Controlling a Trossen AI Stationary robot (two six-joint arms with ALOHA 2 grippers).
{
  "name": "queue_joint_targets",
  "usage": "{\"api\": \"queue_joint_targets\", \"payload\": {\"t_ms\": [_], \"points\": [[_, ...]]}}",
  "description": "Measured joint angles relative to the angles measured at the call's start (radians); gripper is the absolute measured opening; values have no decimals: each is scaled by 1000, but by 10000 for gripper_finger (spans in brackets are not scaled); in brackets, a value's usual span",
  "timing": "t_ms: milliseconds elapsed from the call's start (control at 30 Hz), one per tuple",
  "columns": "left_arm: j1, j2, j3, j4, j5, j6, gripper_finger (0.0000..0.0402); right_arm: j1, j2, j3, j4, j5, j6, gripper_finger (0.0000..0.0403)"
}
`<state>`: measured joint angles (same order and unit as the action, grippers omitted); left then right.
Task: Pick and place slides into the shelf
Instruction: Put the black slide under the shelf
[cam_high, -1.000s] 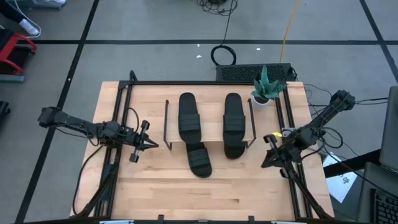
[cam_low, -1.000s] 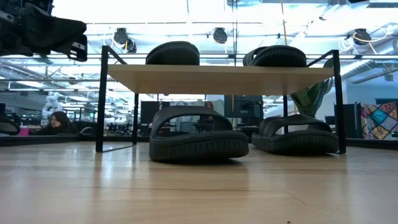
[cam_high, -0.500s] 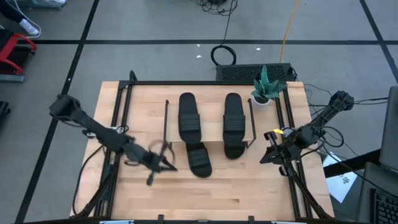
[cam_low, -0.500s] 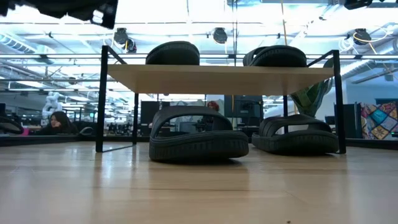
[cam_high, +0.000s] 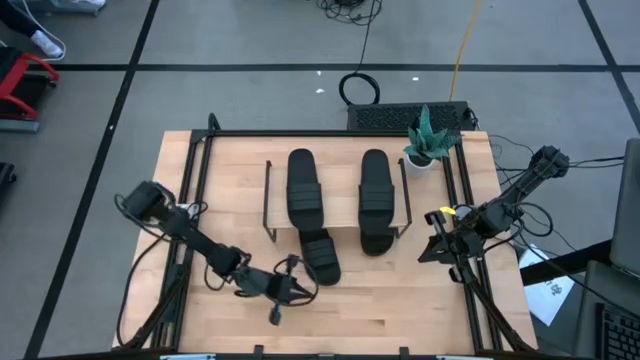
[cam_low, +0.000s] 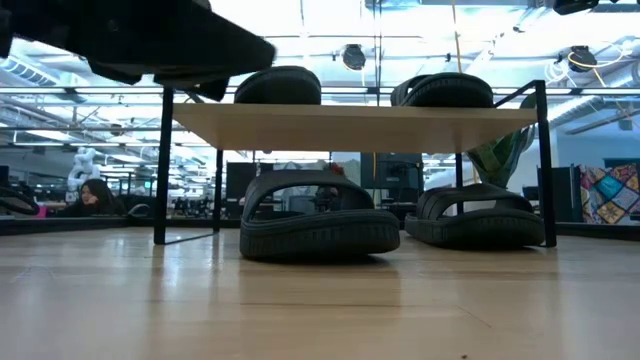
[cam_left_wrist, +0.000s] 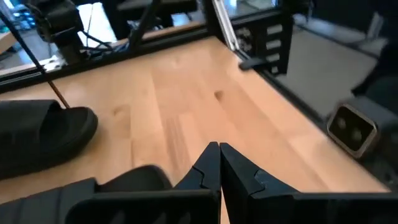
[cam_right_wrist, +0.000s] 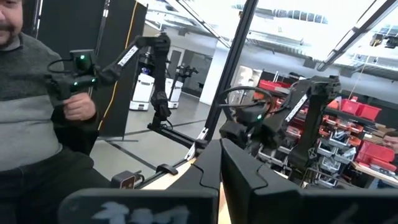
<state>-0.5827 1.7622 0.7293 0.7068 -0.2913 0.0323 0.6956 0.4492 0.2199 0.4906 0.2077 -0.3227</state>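
Two black slides (cam_high: 303, 188) (cam_high: 375, 183) lie on the shelf's plank top (cam_high: 340, 195). Two more rest sole-down on the table under it: one (cam_high: 320, 256) sticks out toward the near edge, the other (cam_high: 374, 240) only a little. The low view shows the upper slides (cam_low: 277, 85) (cam_low: 445, 88) and the lower ones (cam_low: 318, 215) (cam_low: 480, 215). My left gripper (cam_high: 303, 288) is shut and hovers beside the near end of the protruding slide (cam_left_wrist: 127, 180), pointing toward the table's right. My right gripper (cam_high: 430, 242) is shut and waits right of the shelf.
A small potted plant (cam_high: 425, 145) stands at the shelf's far right corner. Black rails (cam_high: 190, 200) run along the table's left and right sides. Bare wood (cam_high: 400, 310) lies between shelf and near edge. A person (cam_right_wrist: 37, 112) sits beyond the table in the right wrist view.
My left arm has swung from the table's left side toward the near edge and the centre, ending beside the slide that sticks out from under the shelf. Its gripper has turned toward the table's right. The slides have not moved.
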Motion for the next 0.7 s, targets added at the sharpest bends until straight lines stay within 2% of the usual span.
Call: {"api": "queue_joint_targets", "payload": {"t_ms": [167,400,533,700], "points": [[-4,100,98,-23,-65,-35,0,0,2,0,18,0,9,2],[-19,225,289,-296,-174,-62,0,0,7,0,33,0,19,2],[-9,257,344,-380,-172,-122,0,0,13,0,43,-1,21,2],[9,272,354,-441,-168,-193,0,0,19,1,63,-1,23,2]]}}
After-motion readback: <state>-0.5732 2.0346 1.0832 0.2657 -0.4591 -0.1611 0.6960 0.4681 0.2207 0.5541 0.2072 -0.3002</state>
